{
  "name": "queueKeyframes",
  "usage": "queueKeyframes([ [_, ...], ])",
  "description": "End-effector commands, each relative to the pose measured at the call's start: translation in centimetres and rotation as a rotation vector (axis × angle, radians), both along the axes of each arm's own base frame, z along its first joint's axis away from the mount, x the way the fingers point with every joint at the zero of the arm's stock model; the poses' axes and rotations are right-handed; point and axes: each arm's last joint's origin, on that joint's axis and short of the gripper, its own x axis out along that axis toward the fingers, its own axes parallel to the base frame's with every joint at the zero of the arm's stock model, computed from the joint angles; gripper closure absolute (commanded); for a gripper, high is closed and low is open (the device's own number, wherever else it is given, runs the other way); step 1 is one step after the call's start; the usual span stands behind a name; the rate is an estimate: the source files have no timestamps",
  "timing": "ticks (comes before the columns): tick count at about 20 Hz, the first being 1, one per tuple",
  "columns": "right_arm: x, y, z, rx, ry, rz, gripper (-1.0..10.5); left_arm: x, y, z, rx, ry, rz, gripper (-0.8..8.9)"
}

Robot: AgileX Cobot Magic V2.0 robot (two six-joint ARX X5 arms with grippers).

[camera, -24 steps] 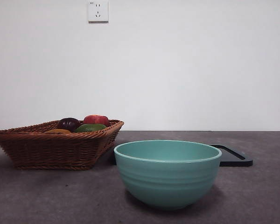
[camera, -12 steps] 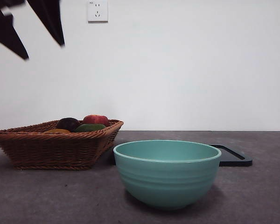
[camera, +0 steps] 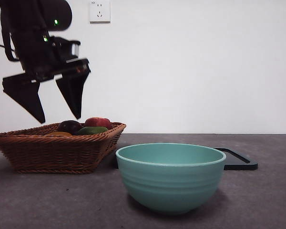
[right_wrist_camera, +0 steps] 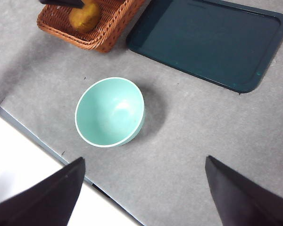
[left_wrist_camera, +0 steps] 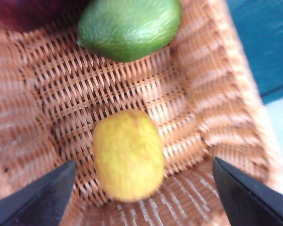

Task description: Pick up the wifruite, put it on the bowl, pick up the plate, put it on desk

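Note:
My left gripper (camera: 59, 118) is open and hangs just above the brown wicker basket (camera: 52, 152). In the left wrist view its jaws (left_wrist_camera: 144, 165) straddle a yellow-brown oval fruit (left_wrist_camera: 127, 153) lying on the basket floor, without touching it. A green fruit (left_wrist_camera: 129, 28) and a dark purple one (left_wrist_camera: 23, 12) lie beyond it. The teal-green bowl (camera: 170, 179) stands empty on the desk (camera: 267, 200), right of the basket. My right gripper (right_wrist_camera: 144, 160) is open and empty, high above the bowl (right_wrist_camera: 111, 110).
A glossy black tray (camera: 238, 160) lies empty behind the bowl to the right, and also shows in the right wrist view (right_wrist_camera: 212, 40). A red fruit (camera: 98, 122) sits in the basket's far side. The desk's front edge (right_wrist_camera: 42, 141) runs close to the bowl.
My left arm has come down from the top left corner to just above the basket, jaws open. The bowl, basket and tray have not moved.

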Motion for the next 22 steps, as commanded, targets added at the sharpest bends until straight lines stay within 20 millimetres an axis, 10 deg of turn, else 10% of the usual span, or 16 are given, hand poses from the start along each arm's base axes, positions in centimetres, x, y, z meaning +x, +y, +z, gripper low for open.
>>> queueKeyframes([
  [1,0.0,0.0,0.6,0.006,-0.022,0.002,5.4,1.0,-0.4,-1.0,0.044,0.005,-0.015,3.55],
  [14,0.0,0.0,0.6,0.006,-0.022,0.002,5.4,2.4,-1.4,-4.9,0.077,0.082,-0.029,3.60],
  [22,0.0,0.0,0.6,0.006,-0.023,0.002,5.4,2.3,-1.7,-4.7,0.073,0.071,-0.038,6.37],
])
